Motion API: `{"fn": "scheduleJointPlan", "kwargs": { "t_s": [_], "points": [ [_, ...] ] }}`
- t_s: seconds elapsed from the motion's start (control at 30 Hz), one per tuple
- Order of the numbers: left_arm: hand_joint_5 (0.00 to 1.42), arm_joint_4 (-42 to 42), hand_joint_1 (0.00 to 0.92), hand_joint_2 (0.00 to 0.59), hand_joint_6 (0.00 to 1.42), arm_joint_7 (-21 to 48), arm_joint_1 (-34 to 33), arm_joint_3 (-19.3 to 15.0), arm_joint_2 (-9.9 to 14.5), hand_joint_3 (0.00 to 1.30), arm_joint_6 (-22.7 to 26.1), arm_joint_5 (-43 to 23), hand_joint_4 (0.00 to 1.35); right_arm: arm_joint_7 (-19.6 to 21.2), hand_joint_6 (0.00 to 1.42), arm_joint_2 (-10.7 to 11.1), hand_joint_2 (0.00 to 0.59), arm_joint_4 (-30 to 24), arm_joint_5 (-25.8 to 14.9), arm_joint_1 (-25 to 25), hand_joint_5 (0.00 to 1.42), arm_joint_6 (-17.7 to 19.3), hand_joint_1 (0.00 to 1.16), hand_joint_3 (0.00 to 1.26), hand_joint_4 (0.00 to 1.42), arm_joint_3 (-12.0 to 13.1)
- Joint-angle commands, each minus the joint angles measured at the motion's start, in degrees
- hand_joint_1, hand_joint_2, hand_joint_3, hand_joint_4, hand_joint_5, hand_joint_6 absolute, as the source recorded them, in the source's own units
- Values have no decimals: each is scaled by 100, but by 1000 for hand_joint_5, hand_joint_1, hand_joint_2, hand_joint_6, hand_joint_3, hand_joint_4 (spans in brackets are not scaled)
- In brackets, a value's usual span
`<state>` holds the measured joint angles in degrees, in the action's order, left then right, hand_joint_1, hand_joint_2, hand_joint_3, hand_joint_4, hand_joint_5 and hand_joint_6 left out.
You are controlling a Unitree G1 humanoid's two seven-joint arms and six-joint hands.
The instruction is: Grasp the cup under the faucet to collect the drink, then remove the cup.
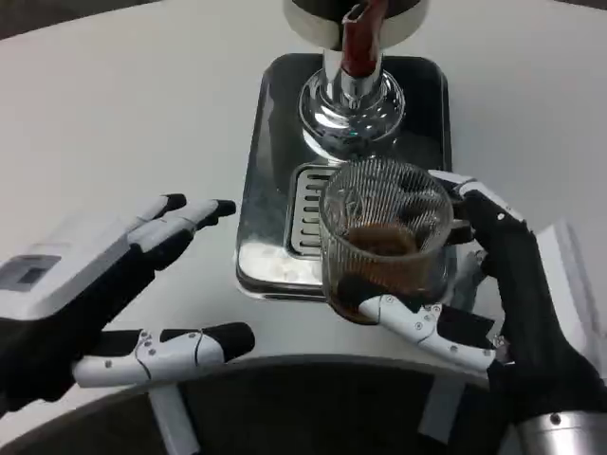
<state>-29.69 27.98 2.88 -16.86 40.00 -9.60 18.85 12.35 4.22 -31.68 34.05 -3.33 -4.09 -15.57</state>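
White table (114, 114) filling the frame; right hand (474, 294) is gripping a ribbed glass cup (384, 237) of dark drink at centre, below the faucet (358, 43); left hand (123, 284) is held open in the air, lower left.

No legible text or labels.

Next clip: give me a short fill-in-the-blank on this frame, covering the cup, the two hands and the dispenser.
1. The ribbed glass cup is held by the robot's ____ hand.
2. The left hand is held apart from the cup with its fingers ____.
3. The liquid in the cup is ____ in colour.
4. The cup is held above the front of the metal ____ tray, below the faucet.

Missing words: right; open; brown; drip
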Motion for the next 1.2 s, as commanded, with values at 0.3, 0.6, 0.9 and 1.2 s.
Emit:
{"fn": "scheduleJointPlan", "kwargs": {
  "t_s": [0.3,0.6,0.9,1.2],
  "points": [
    [0,-777,0,124,113,-44,525,-90,-150,0,596,606,0,-175,1202,12,250,-360,66,-114,949,378,800,692,771,-210],
    [0,-1152,0,117,52,-35,986,-214,-213,0,583,820,0,-305,1212,0,250,-446,59,-187,949,417,800,694,771,-277],
    [0,-1359,0,116,14,-38,1384,-390,-268,0,372,872,0,-373,1218,11,250,-528,62,-290,952,436,800,694,771,-392],
    [0,-1396,0,110,0,-42,1593,-536,-346,0,232,877,0,-456,1219,41,250,-677,84,-453,964,457,800,694,771,-471]
  ]
}}
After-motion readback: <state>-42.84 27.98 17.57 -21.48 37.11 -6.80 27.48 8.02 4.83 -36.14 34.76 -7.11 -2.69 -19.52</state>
